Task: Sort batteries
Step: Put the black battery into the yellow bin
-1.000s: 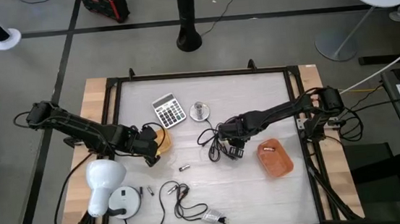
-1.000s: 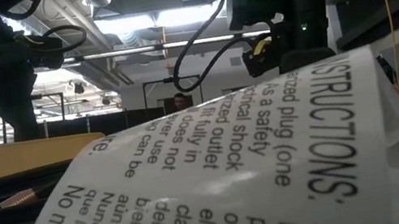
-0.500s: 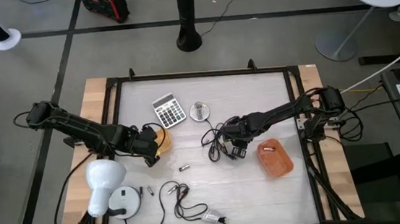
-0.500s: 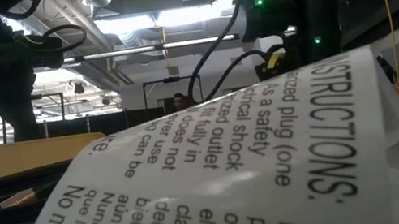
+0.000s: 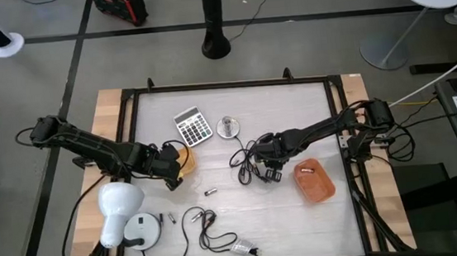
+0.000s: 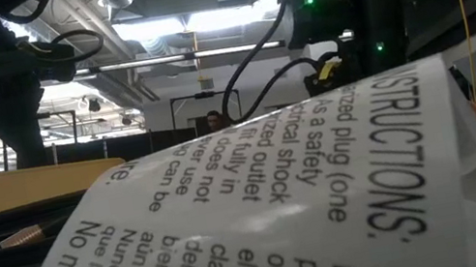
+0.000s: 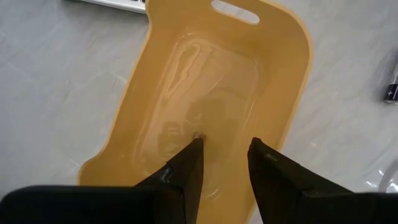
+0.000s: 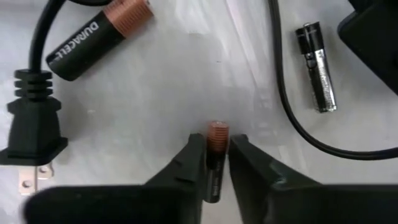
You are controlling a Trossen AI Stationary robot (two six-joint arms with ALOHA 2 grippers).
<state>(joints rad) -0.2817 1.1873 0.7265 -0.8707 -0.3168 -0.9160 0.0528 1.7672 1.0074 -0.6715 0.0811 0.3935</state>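
Note:
My right gripper [image 8: 217, 155] is shut on a small black battery with a copper end [image 8: 217, 132]; in the high view it hovers over the black cables at mid-table [image 5: 263, 160]. A bigger black-and-copper battery [image 8: 99, 36] and a thin black battery [image 8: 317, 65] lie on the table beside it. Another battery [image 5: 210, 192] lies nearer the front edge, and two more [image 5: 170, 219] lie by the white object. My left gripper [image 7: 225, 149] is open above the yellow tray [image 7: 217, 93], also seen from above [image 5: 183, 159]. The orange tray [image 5: 313, 178] sits to the right. My right gripper pinches the small battery's black body [image 8: 213, 177] between its two fingers. The battery lies along the fingers, its copper end sticking out past the fingertips [image 8: 198, 149]. The fingers come from above, slanting in from the table's right. Whether the battery is off the table, I cannot tell.
A black plug [image 8: 34, 118] and coiled cables [image 5: 248, 163] lie around the right gripper. A calculator [image 5: 193, 125], a silver disc [image 5: 228, 127], a white lamp-like object [image 5: 119, 208] and another cable [image 5: 213, 233] are also on the table. A printed instruction tag [image 6: 259, 198] fills most of the low view.
My right gripper has shifted a little toward the table's right edge and has then kept still. The left arm has not moved.

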